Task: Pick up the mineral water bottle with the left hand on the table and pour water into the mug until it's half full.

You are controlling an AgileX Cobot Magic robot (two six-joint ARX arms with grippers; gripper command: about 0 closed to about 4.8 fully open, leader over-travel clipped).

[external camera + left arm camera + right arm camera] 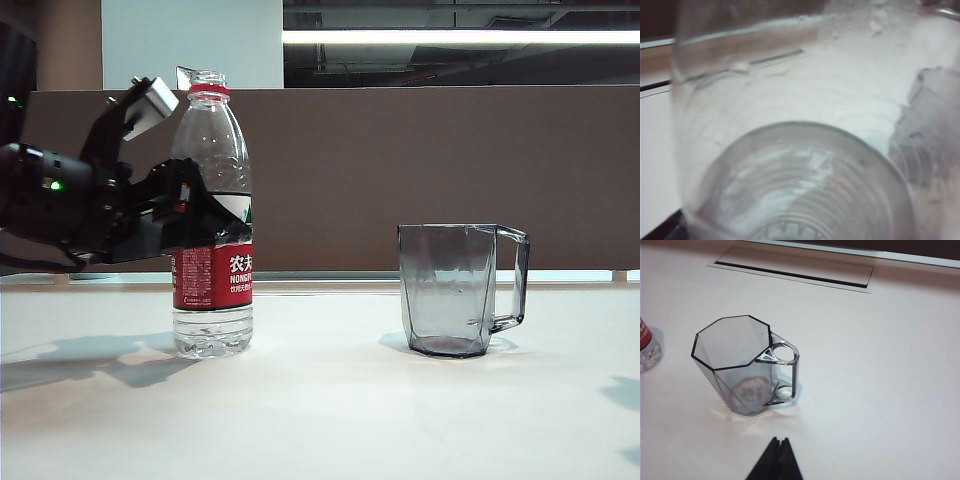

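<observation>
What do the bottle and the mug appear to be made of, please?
The bottle looks like thin clear plastic: ribbed, see-through walls, with a glossy printed red-and-white label.

The mug looks like smoky-grey transparent plastic or glass, hard to tell which: flat facets, crisp dark rim edges and a glossy, see-through handle.

One mineral water bottle [212,215] — one mug [452,290] — two grippers.

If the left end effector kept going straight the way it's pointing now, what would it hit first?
The mineral water bottle. The left end effector stands open at its labelled middle, and the left wrist view is filled by the clear bottle body. The mug stands well off to the side, out of that line. Whether the fingers already touch is unclear.
</observation>
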